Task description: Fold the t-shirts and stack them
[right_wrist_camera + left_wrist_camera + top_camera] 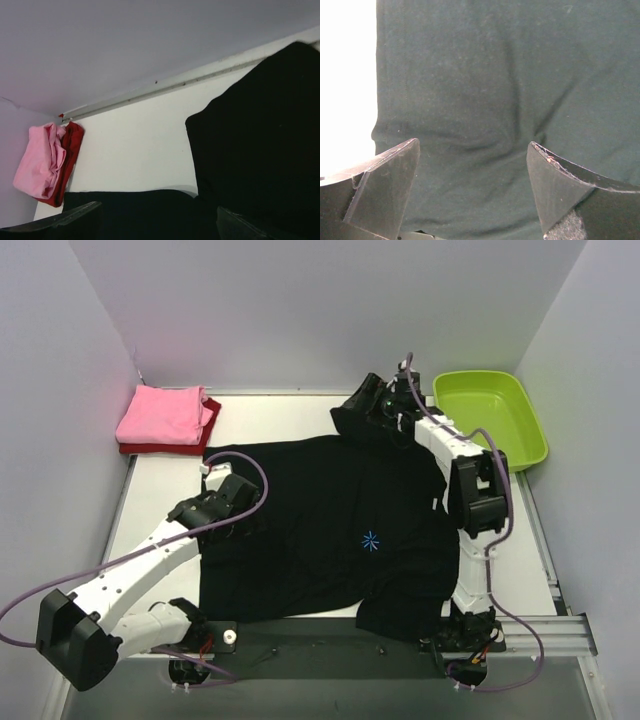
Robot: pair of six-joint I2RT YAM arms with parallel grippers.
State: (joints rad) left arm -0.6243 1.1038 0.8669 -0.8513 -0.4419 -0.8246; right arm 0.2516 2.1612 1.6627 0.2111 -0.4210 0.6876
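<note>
Right claw (158, 207) and left claw (472, 142) both gape empty over the black t-shirt (320, 510), lying crosswise, collar rightward.

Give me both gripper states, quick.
Left gripper: open, empty, over the black t-shirt.
Right gripper: open, holding nothing.

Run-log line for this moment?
black shirt: spread out; pink shirt on red shirt: folded; left gripper: open over black shirt; right gripper: open
</note>
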